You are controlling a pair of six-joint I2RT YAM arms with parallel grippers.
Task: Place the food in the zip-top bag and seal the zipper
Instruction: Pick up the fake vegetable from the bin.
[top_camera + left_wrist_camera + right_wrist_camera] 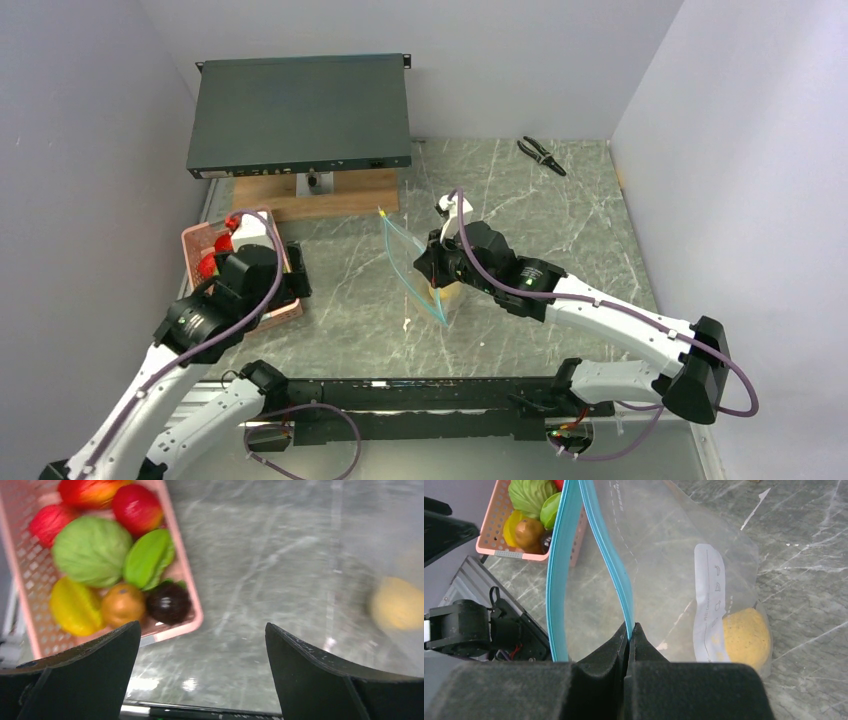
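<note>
The clear zip-top bag (664,545) hangs open at mid-table (415,265), its teal-blue zipper (556,575) spread into two strips. A yellow fruit (746,636) lies inside at the bottom and shows blurred in the left wrist view (397,603). My right gripper (630,626) is shut on one zipper strip and holds the bag up. My left gripper (202,645) is open and empty above the table beside the pink basket (182,560). In the basket lie red fruits (137,507), a round green one (91,550), a green leaf-shaped one (149,558), a yellow one (72,606), an orange one (122,603) and a dark purple one (169,602).
A dark flat electronics box (300,115) sits on a wooden stand (315,195) at the back. Black pliers (541,155) lie at the back right. White walls close in on the left, back and right. A black rail (420,395) runs along the near edge.
</note>
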